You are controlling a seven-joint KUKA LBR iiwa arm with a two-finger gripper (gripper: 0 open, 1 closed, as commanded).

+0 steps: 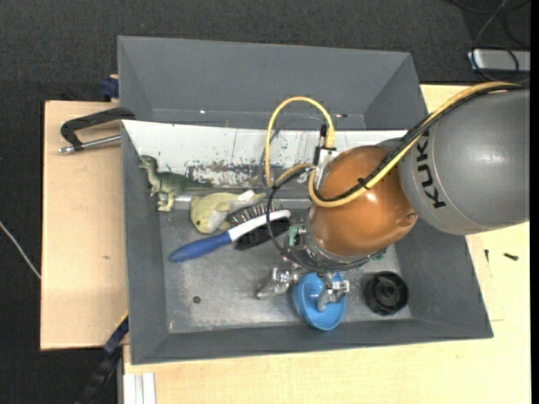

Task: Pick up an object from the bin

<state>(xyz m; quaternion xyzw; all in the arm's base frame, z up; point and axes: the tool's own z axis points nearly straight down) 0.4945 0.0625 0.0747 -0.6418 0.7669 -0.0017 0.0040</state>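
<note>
Centring should be done before closing: the gripper [305,286] is seen spread and unladen, low over the blue round thing [320,308] at the bin's [210,305] front, which is flanked by a black knob [386,293].

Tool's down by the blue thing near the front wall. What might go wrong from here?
1. The blue round piece sits close to the bin's near wall; the tool may shove it against that wall rather than lift it.
2. The blue-handled brush ends right beside the tool and might get dragged along.
3. The orange wrist cover could come to hide the contact area, so a miss may be hard to spot.
</note>
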